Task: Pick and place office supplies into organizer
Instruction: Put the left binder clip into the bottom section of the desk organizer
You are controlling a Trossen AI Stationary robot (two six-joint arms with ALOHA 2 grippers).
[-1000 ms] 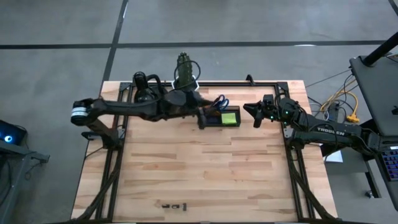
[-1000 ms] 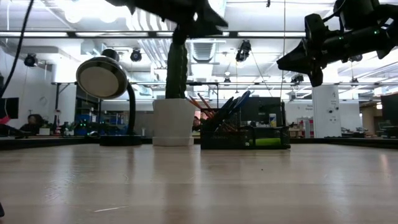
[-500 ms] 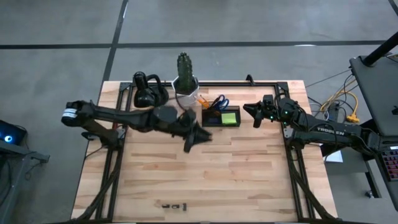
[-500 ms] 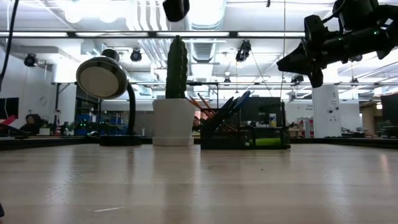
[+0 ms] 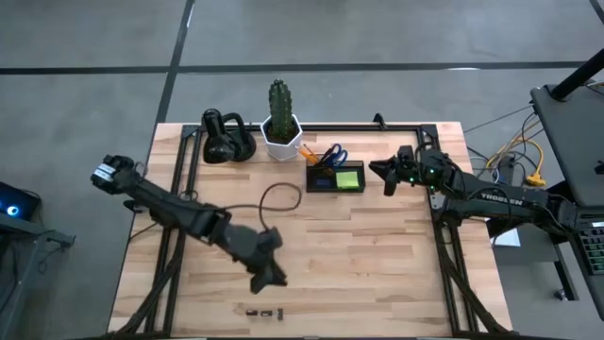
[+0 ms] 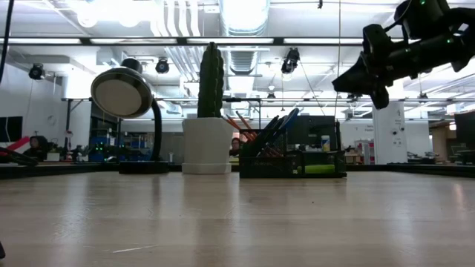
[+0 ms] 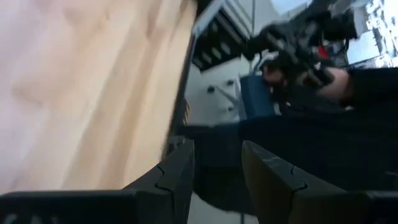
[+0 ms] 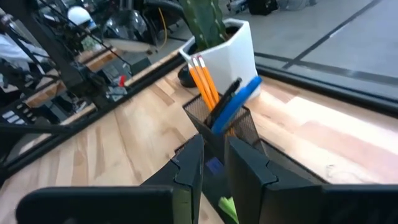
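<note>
Pale wood-plank table [image 5: 377, 255]. Dark mesh organizer [image 5: 334, 177] at the far edge beside the white hexagonal pot [image 5: 281, 140], holding orange pencils [image 8: 202, 81] and blue-handled scissors [image 5: 333, 154]. Left gripper [image 5: 272, 278] mid-table, jaws apart, empty. Right gripper [image 5: 384, 174] near organizer, jaws narrow, empty.

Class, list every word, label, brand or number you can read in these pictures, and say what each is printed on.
"TROSSEN" in white letters on the right arm, seen from above.
Nothing else can be read: the organizer, the cactus pot and the lamp show no legible lettering.
</note>
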